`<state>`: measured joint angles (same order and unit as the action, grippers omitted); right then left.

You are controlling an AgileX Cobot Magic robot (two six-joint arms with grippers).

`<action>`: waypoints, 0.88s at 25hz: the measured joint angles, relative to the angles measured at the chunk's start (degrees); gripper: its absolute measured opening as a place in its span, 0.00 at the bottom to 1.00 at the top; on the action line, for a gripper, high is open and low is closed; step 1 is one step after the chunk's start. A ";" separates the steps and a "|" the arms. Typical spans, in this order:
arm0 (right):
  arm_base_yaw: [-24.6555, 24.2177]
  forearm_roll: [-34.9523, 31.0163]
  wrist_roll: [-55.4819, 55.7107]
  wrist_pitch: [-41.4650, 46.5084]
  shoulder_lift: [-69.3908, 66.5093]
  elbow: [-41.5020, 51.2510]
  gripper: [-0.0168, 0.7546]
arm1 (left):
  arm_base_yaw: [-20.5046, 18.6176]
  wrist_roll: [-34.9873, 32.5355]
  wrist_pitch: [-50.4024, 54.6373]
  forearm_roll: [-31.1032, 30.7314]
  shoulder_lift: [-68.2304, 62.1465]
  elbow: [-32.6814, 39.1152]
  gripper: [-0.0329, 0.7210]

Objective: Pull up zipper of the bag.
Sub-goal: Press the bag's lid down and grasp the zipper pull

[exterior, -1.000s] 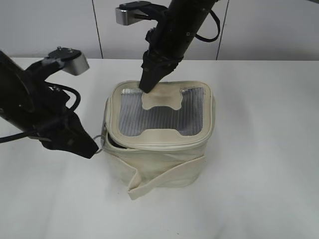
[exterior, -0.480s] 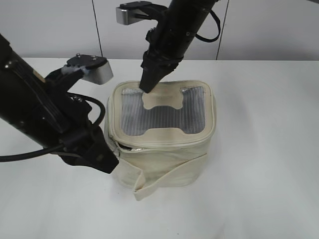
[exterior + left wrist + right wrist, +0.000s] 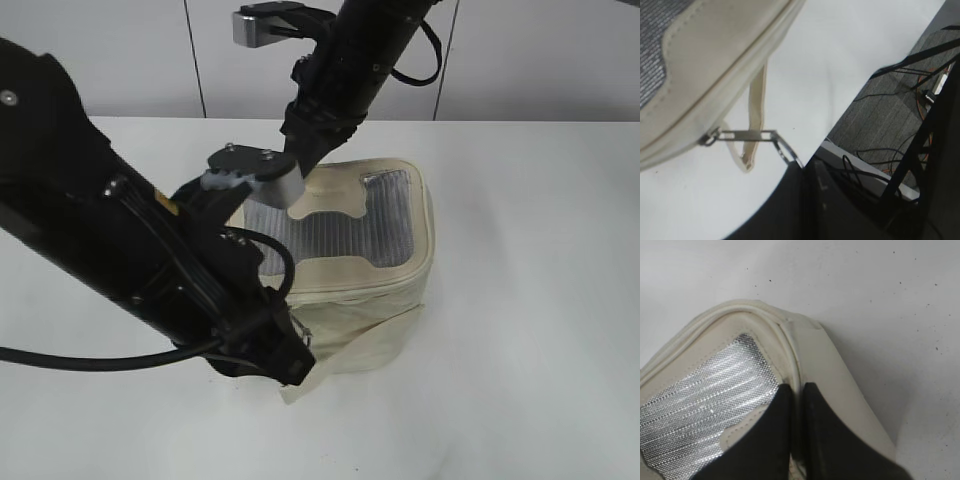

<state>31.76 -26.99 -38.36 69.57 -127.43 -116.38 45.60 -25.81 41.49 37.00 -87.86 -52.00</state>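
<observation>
The left gripper (image 3: pixel 290 360) has its jaws clamped on a small silver metal ring pull (image 3: pixel 752 135) of the thin cream zipper track (image 3: pixel 715 107), down at the front lower corner of the small boxy cream-white soft bag (image 3: pixel 370 300). The right gripper (image 3: pixel 799 405) has its dark fingers (image 3: pixel 827 440) pinched on the bag's lid rim by the grey mesh window (image 3: pixel 705 390). The bag sits on a white table (image 3: pixel 530 300), loose cream strap (image 3: pixel 756 105) dangling beside the pull.

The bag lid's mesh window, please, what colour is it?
Silvery grey, the mesh window shows best in the right wrist view.
</observation>
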 joint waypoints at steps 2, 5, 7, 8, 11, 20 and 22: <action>0.00 0.00 0.04 0.00 0.00 0.00 0.07 | 1.53 0.00 -2.79 1.49 -0.36 0.00 0.04; 0.00 -0.06 0.04 -0.11 0.00 0.00 0.07 | 3.02 0.06 -6.82 3.66 -0.36 0.00 0.04; 0.00 -0.26 0.04 -0.22 0.00 0.00 0.07 | 3.22 0.06 -8.40 4.71 -0.36 0.00 0.04; 0.00 -0.31 0.04 -0.22 0.00 0.00 0.07 | 3.21 0.06 -8.85 5.18 -0.36 0.00 0.04; 0.00 -0.64 0.04 -0.28 0.00 0.00 0.07 | 3.21 0.17 -10.16 6.54 -0.67 0.00 0.04; -0.17 -0.81 -0.12 -0.47 0.00 0.00 0.07 | 3.36 0.21 -8.83 6.17 -3.52 -2.36 0.04; -0.17 -0.85 -0.12 -0.47 0.00 0.00 0.07 | 3.36 0.21 -8.40 6.12 -3.52 -2.36 0.04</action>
<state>31.59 -27.85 -38.48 69.10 -127.43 -116.38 48.96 -25.61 33.09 43.12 -91.38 -54.36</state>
